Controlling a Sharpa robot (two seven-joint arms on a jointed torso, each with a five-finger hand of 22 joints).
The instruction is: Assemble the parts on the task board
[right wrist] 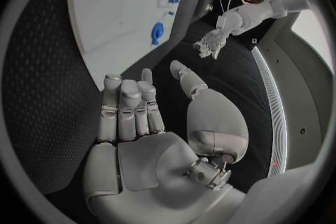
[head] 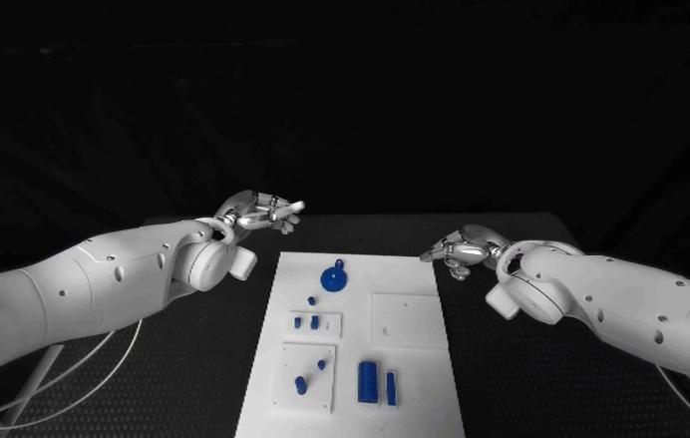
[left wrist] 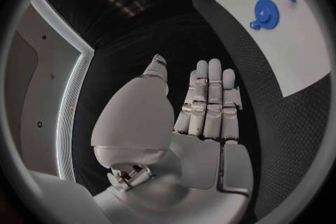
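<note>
Both hands hover off the far corners of the task board (head: pixel 417 288), holding nothing. The left hand (head: pixel 262 213) has its fingers (left wrist: pixel 210 95) extended straight and side by side, thumb apart. The right hand (head: pixel 461 249) likewise shows its fingers (right wrist: pixel 126 106) straight and empty in its wrist view, though from the head view they look somewhat bent, so the exact opening is uncertain.

The round blue part (head: pixel 334 278) lies on the board nearer the robot than the left fingertips and to their inside, well apart from them. The two upright blue pegs (head: pixel 306 322), the small blue pieces (head: pixel 311 375) and the two long blue bars (head: pixel 378 382) sit nearer the robot, behind both sets of fingertips.

Likely risks: the parts are small and closely grouped, so a broad flat-fingered approach could knock a neighbour over or push it out of its seat. A poorly centred pinch may also let a part roll or skid across the smooth board.
</note>
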